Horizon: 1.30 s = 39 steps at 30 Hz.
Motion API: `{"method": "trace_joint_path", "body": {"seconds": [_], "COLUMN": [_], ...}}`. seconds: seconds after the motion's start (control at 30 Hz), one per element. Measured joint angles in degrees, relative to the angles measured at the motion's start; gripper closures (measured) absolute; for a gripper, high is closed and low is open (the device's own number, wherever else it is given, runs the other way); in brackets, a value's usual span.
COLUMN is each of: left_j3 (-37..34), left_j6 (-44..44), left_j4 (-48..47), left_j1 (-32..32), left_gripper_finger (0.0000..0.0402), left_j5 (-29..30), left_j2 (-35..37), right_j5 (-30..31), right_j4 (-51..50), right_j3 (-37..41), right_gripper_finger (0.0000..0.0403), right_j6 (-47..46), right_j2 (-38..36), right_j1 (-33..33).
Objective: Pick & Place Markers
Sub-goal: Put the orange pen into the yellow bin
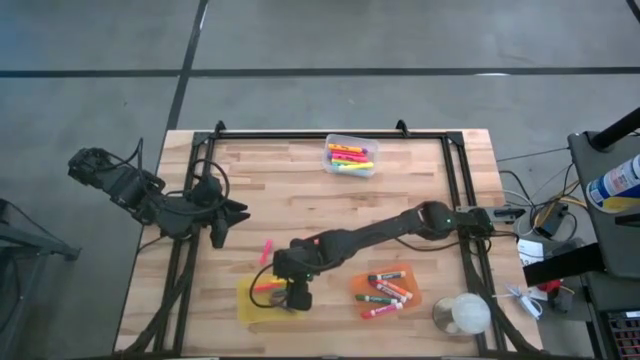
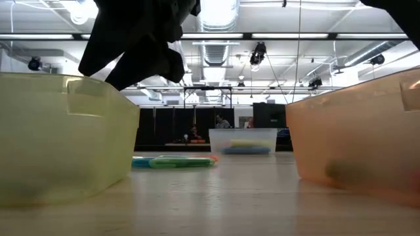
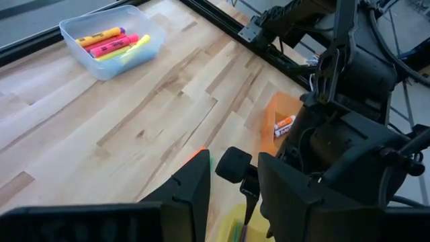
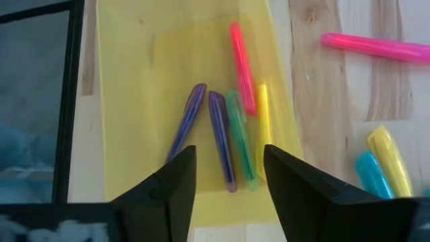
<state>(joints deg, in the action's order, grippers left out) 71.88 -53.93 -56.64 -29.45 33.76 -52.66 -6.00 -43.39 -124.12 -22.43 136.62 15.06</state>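
A yellow bin point(image 1: 245, 300), an orange bin point(image 1: 418, 300) and a clear bin point(image 1: 330, 143) sit on the wooden table point(image 1: 290, 190).

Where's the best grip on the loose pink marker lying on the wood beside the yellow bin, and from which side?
Take the pink marker mid-barrel, coming straight down from above. It lies flat on the bare wood, apart from the yellow bin, so its long sides look free; set the jaws across its narrow width. The right end effector, open over the bin, appears the nearer one.

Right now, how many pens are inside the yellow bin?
5 show in the yellow bin, under the open right gripper: two purple pens, a green pen, a pink pen, a yellow pen. The fingers may hide more.
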Motion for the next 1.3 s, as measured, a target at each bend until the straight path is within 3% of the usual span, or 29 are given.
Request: {"method": "trace_joint_path", "body": {"seconds": [0.53, 0.7, 1.0, 1.3], "left_j3": [0.00, 0.00, 0.00, 0.00], "left_j6": [0.33, 0.28, 0.16, -0.02], "left_j4": [0.02, 0.02, 0.00, 0.00], "left_j1": [0.00, 0.00, 0.00, 0.00], "left_gripper_finger": [0.0282, 0.0282, 0.0282, 0.0282], "left_j5": [0.75, 0.83, 0.79, 0.70], "left_j2": [-0.02, -0.04, -0.03, -0.04], "right_j5": [0.23, 3.22, 3.04, 2.74], "right_j4": [-15.88, -22.22, -23.46, -20.51], "right_j3": [-1.98, -1.98, -0.61, 7.15], "right_gripper_finger": [0.0248, 0.0253, 0.0264, 0.0267], "right_j6": [3.63, 6.81, 13.01, 12.13], "right_j2": [-0.98, -2.03, -1.89, -1.84], "right_j1": [-3.22, -5.22, -8.29, -12.16]}}
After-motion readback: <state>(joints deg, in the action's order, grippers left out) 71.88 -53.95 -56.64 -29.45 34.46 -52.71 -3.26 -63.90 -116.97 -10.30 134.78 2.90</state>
